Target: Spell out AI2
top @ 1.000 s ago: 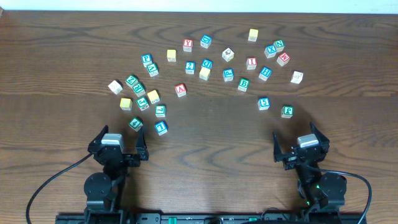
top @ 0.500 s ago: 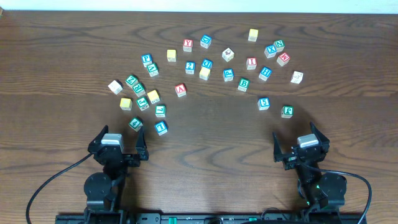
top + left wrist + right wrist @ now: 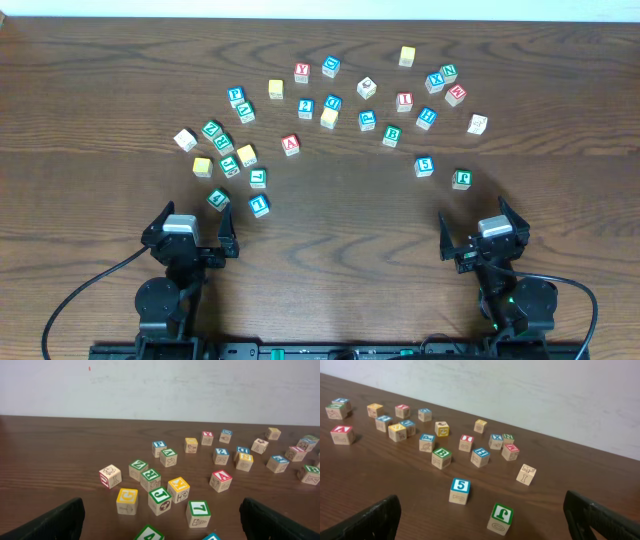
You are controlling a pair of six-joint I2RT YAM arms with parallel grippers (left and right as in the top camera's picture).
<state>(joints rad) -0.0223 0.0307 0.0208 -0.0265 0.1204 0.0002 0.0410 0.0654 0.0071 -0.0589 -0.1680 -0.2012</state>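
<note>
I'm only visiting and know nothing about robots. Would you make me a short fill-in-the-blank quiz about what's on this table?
1. The block with the letter A has a ___ top.
2. The blue block next to the green block shows the number ___.
3. The left tool and the right tool are both open and hold ___.

Missing words: red; 5; nothing.
</note>
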